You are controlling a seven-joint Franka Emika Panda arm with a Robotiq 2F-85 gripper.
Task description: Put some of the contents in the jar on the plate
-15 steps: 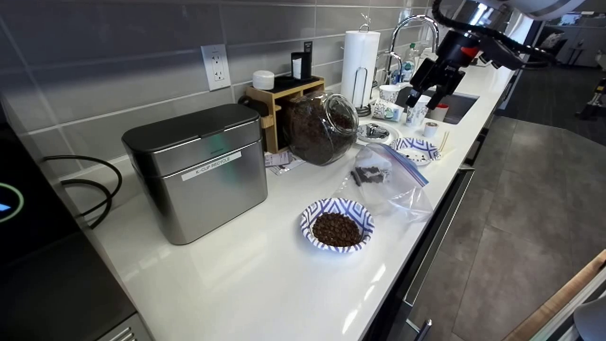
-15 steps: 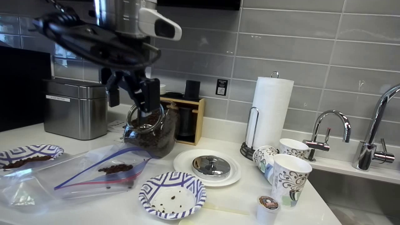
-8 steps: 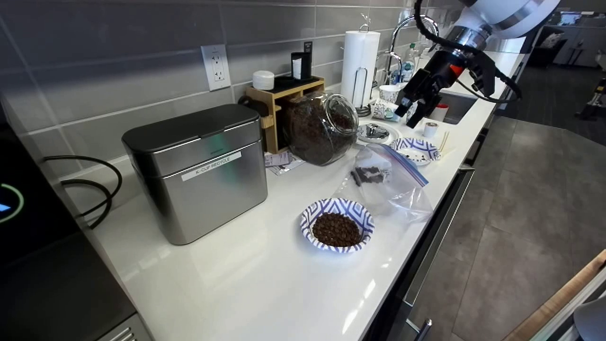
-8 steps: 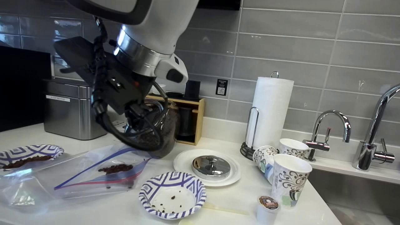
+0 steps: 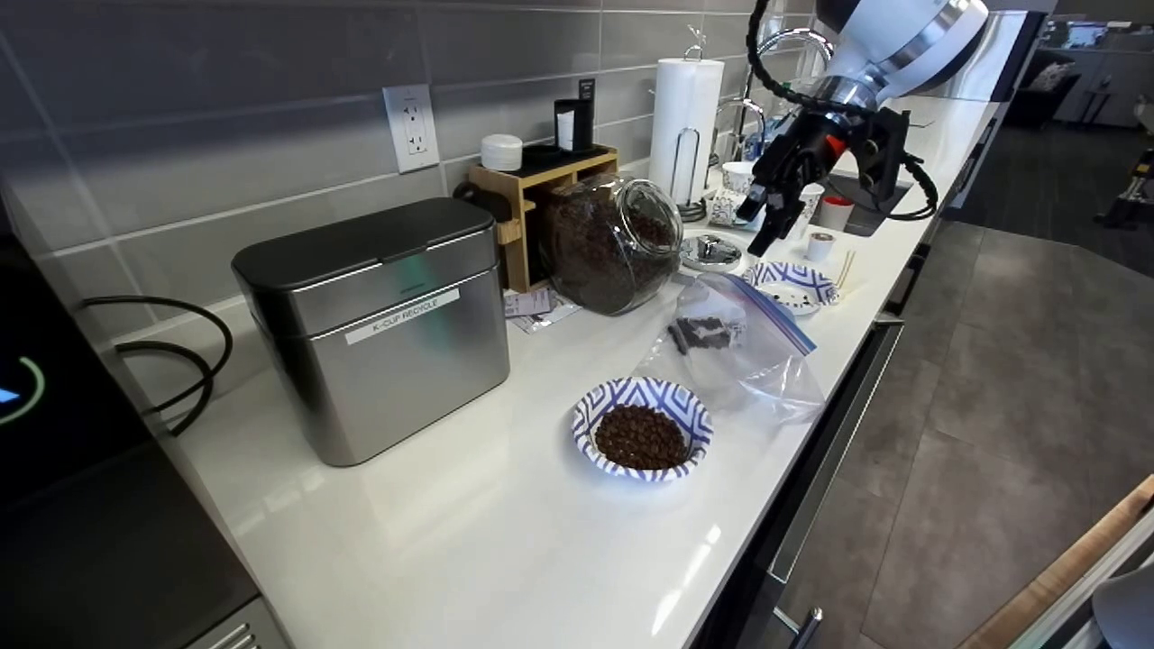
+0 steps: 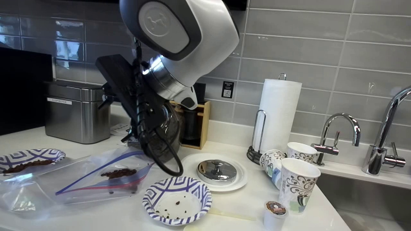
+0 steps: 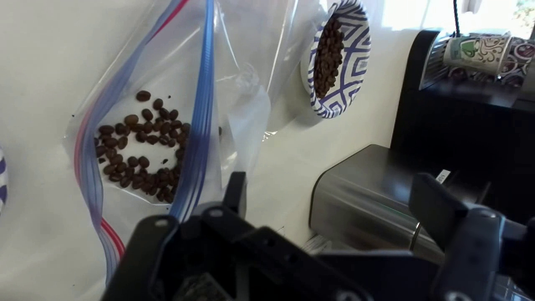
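Jar (image 5: 622, 248) of coffee beans (image 5: 584, 242) sits tilted on the counter (image 5: 415, 532), 12 o'clock from the bowl (image 5: 642, 391) of beans (image 5: 642, 438) in an exterior view. The gripper (image 5: 755, 232) hangs midair around the jar's 3 o'clock, fingers (image 7: 237, 192) spread pretty wide.

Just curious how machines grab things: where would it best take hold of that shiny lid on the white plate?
Probably by the knob at the center of the lid, bringing the gripper straight down from above. The lid lies flat on the white plate with the knob standing up, and the rest is low and broad, so the knob should be the easiest part to pinch.
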